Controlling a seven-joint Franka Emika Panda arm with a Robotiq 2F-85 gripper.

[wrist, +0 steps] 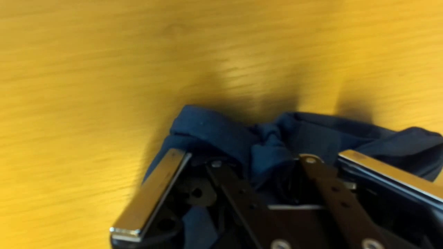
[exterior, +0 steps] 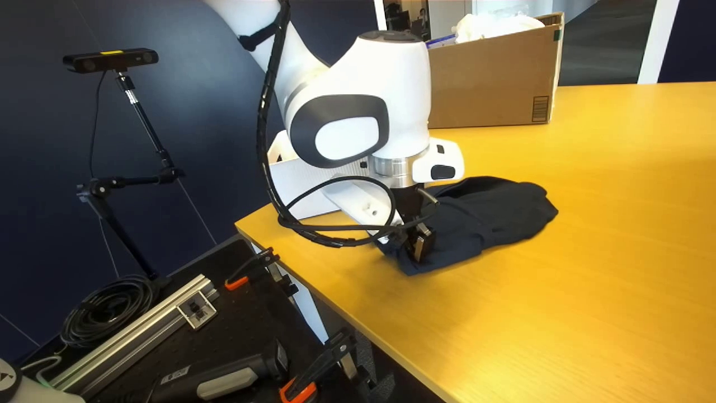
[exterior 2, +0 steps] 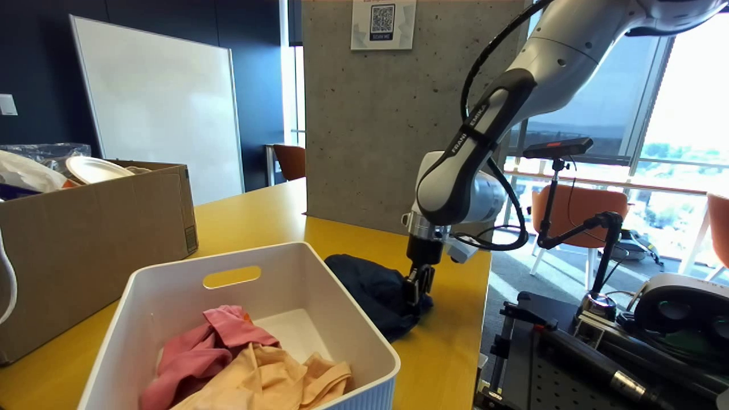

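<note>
A dark blue cloth lies crumpled on the yellow table, visible in both exterior views [exterior: 492,212] [exterior 2: 364,293]. My gripper [exterior: 417,254] points down into its end nearest the table edge. In the wrist view the cloth [wrist: 214,126] bunches into folds in front of and between the two sides of the gripper [wrist: 263,159]. That view is dark and blurred, and the pads' contact with the fabric is hidden. From the frames I cannot tell whether the jaws have come together on it. In an exterior view the gripper's fingers [exterior 2: 410,290] touch or sink into the cloth.
A white bin [exterior 2: 285,267] holding a pink cloth [exterior 2: 199,347] and a peach cloth [exterior 2: 267,376] stands beside the blue cloth. Behind is a full cardboard box [exterior: 486,84]. A loose cable [exterior: 341,226] hangs by the gripper. The table edge [exterior: 335,310] runs close by.
</note>
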